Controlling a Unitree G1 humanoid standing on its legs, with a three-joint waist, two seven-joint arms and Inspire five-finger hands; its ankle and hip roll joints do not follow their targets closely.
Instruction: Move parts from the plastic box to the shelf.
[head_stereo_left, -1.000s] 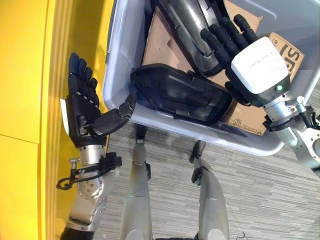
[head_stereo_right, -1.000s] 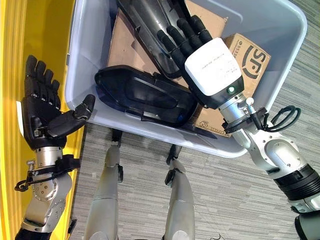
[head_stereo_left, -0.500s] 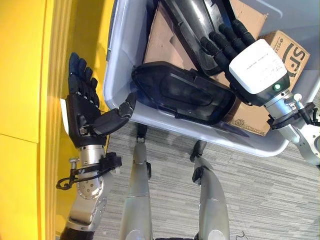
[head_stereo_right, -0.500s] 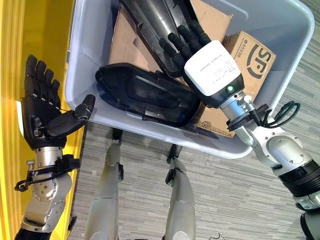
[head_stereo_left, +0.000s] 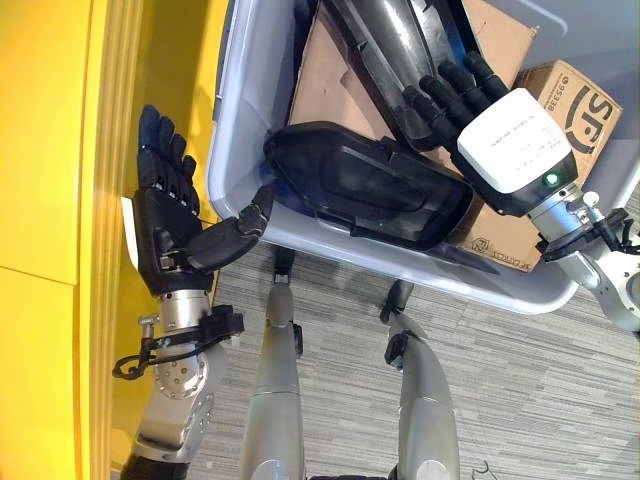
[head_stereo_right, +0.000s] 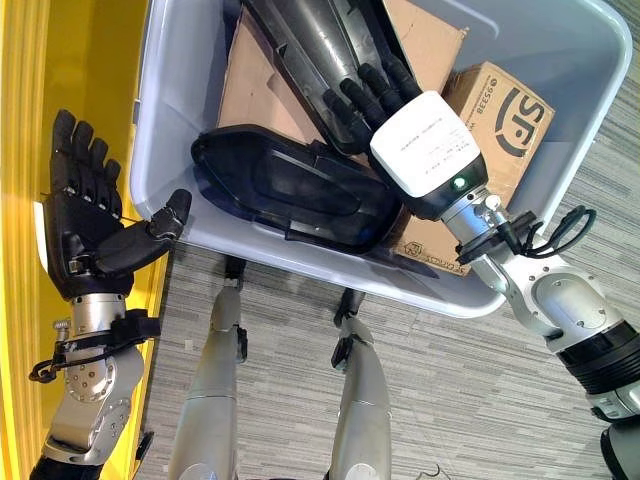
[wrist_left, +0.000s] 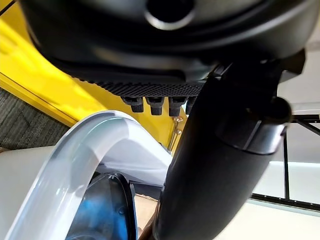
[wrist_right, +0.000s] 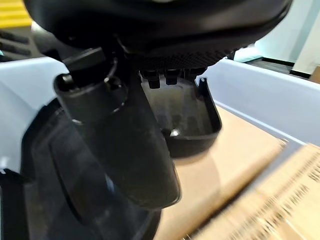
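Observation:
A translucent grey plastic box (head_stereo_left: 236, 130) holds a wide black moulded part (head_stereo_left: 360, 190) leaning on its near wall, and a long glossy black part (head_stereo_left: 385, 40) farther in. My right hand (head_stereo_right: 425, 150) reaches into the box, its fingers (head_stereo_left: 445, 95) almost straight and lying on the long part, thumb beside the wide part (wrist_right: 50, 190). It grips nothing. My left hand (head_stereo_left: 165, 225) hangs open outside the box's left wall, palm toward the box, thumb tip (head_stereo_left: 258, 208) near the rim (wrist_left: 75, 165). The yellow shelf (head_stereo_left: 50, 200) stands just left of it.
Flat brown cardboard (head_stereo_left: 325, 80) lies under the parts, and a printed cardboard carton (head_stereo_left: 572, 95) sits at the box's right end, beside my right wrist. Grey carpet (head_stereo_left: 520, 400) stretches below the box.
My right hand has turned a little over the long part and its fingers have stayed as open as before. The left hand has not moved.

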